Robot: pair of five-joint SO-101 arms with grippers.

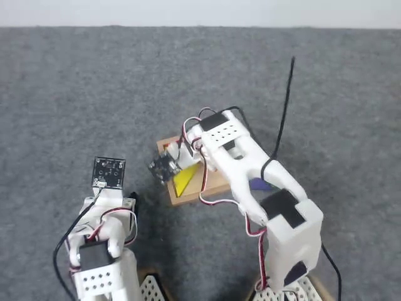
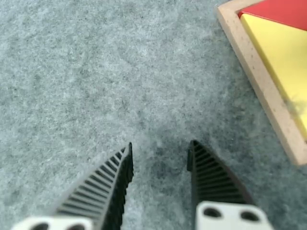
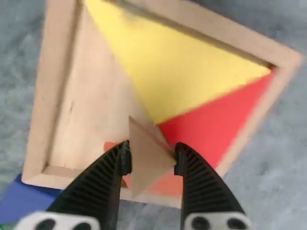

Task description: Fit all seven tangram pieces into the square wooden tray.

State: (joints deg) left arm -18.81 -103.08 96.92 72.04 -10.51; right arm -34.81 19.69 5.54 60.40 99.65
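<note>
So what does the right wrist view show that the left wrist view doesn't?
Right wrist view: the right hand shut on a tan triangle over an orange piece in the tray; a blue piece outside one corner. Left wrist view: the left hand open over grey carpet. Both: the tray holding the yellow triangle and red triangle, edge to edge.

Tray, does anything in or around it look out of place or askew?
Yes. A blue piece lies on the carpet just outside a corner of the tray, not in it. A tan triangle is pinched in the right gripper over the tray, not yet seated.
</note>
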